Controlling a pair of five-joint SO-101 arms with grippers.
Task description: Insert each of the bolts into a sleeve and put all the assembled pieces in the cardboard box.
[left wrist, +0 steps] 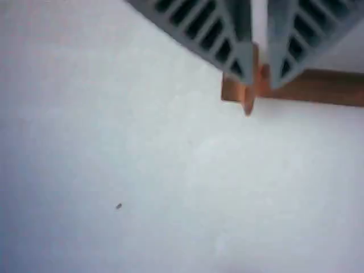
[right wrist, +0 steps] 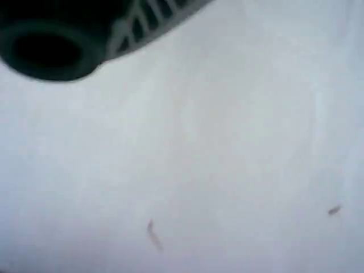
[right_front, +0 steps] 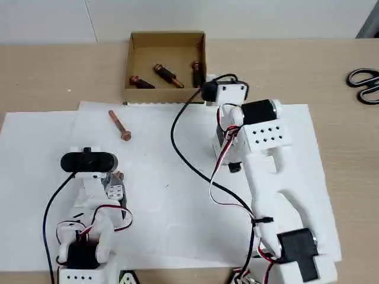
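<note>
My left gripper (left wrist: 254, 67) is shut on a copper bolt (left wrist: 310, 88), pinching it near its head just above the white paper. From above, that gripper (right_front: 116, 184) sits at the lower left with a bit of copper showing at its tip. A black sleeve (right wrist: 45, 51) with its open end facing the camera lies against a grey finger (right wrist: 145, 23) of my right gripper (right_front: 234, 163), which is shut on it over the paper's middle right. Another bare bolt (right_front: 119, 125) lies on the paper. The cardboard box (right_front: 167, 36) at the back holds three assembled pieces (right_front: 168, 75).
A large white paper sheet (right_front: 160, 195) covers the wooden table. Scissors (right_front: 364, 84) lie at the far right edge. A black cable (right_front: 189, 171) from the right arm loops across the paper between the arms.
</note>
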